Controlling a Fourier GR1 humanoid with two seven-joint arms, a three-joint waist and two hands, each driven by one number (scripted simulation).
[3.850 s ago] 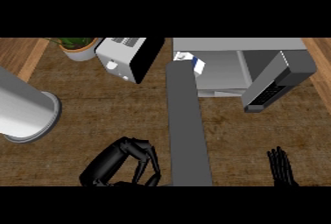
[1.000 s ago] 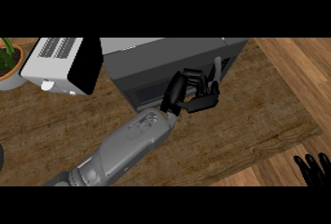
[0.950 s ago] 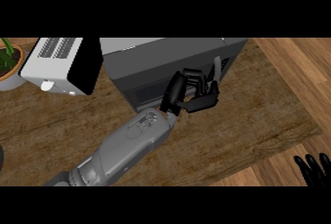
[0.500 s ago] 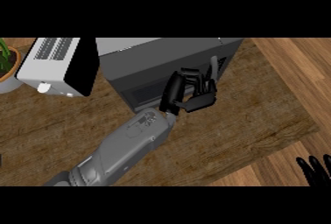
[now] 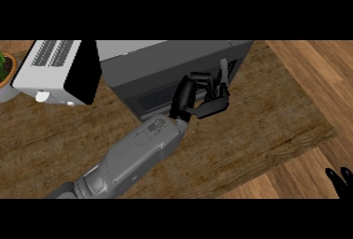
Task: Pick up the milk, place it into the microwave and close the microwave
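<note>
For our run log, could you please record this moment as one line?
left robot hand: fingers curled against microwave door | door: looks shut | milk: not visible | right robot hand: resting, lower right

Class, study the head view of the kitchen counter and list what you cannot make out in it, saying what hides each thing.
- Milk: not visible anywhere in the head view.
- Microwave front: partly covered by the left hand.
- Right hand: cut off by the right edge.
- Plant: cut off by the left edge.
</note>
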